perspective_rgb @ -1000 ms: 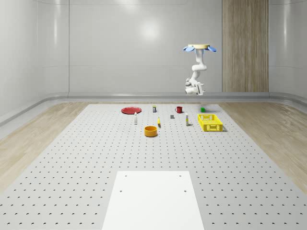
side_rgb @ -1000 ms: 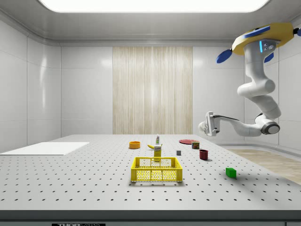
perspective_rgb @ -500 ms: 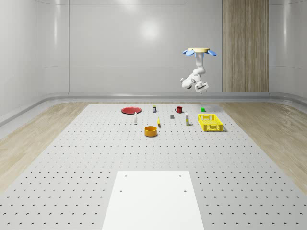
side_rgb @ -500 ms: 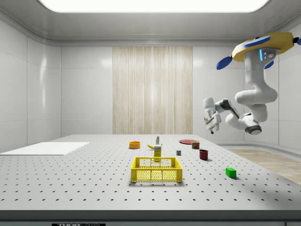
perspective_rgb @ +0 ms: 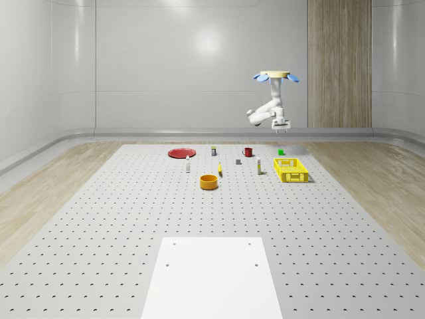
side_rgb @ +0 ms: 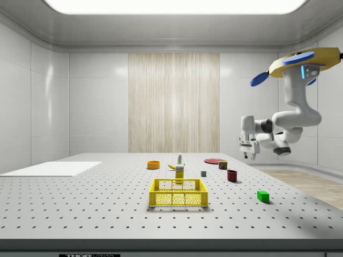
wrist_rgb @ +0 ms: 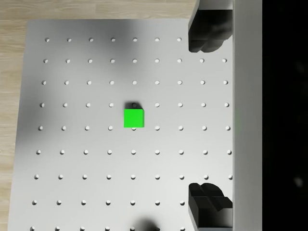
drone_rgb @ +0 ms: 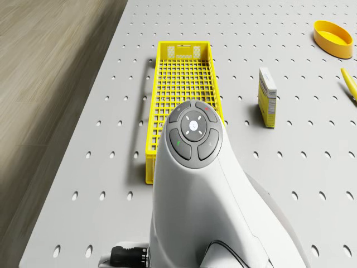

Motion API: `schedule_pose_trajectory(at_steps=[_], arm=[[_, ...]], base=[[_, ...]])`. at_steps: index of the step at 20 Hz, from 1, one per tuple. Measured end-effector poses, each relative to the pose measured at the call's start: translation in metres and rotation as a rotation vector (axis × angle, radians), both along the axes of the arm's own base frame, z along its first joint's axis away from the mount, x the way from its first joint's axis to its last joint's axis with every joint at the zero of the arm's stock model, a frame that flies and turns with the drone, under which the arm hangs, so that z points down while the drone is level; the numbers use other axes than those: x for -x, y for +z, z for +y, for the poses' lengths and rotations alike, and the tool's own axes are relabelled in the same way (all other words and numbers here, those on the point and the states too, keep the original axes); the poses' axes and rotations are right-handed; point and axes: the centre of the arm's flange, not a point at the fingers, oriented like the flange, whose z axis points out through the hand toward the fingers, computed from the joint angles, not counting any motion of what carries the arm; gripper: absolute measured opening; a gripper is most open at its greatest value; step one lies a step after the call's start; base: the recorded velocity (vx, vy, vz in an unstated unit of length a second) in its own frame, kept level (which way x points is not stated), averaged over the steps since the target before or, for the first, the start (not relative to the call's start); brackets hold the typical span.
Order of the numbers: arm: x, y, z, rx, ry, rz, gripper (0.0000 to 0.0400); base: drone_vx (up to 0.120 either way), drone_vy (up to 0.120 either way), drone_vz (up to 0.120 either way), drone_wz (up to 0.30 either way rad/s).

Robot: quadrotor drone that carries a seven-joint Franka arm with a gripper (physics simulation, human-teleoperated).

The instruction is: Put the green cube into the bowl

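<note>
The green cube (perspective_rgb: 281, 152) lies on the perforated table near its far right corner, also seen as the green cube (side_rgb: 262, 196) and the green cube (wrist_rgb: 134, 118). The orange bowl (perspective_rgb: 209, 181) stands toward the table's middle, well apart from the cube; it is the orange bowl (side_rgb: 153, 165) and the orange bowl (drone_rgb: 333, 38). The drone (perspective_rgb: 275, 75) hovers high over that corner. My gripper (perspective_rgb: 281, 126) hangs below it, pointing down, well above the cube. In the wrist view my gripper (wrist_rgb: 208, 118) is open, its fingers (wrist_rgb: 209, 29) wide apart with nothing between them.
A yellow basket (perspective_rgb: 292, 169) sits just in front of the cube. A red mug (perspective_rgb: 248, 151), a red plate (perspective_rgb: 180, 153), a small box (drone_rgb: 267, 97) and a banana (drone_rgb: 351, 84) lie around the bowl. A white sheet (perspective_rgb: 212, 276) covers the near table.
The arm has swung the gripper from sideways to pointing straight down and carried it toward the whole-scene view's right, over the cube. The drone has shifted slightly.
</note>
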Motion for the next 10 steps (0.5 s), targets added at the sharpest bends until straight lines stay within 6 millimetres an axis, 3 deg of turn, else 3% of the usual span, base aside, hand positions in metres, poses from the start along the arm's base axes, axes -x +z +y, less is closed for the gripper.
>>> schedule_pose_trajectory(at_steps=[6, 10], arm=[[0.0000, -0.0003, -0.0036, 0.037, -0.001, 0.001, 0.0400], [0.0000, -0.0004, -0.0045, 0.046, -0.001, 0.002, 0.0400]], base=[[-0.120, 0.113, -0.120, 0.000], [-0.120, 0.000, -0.120, 0.000]])
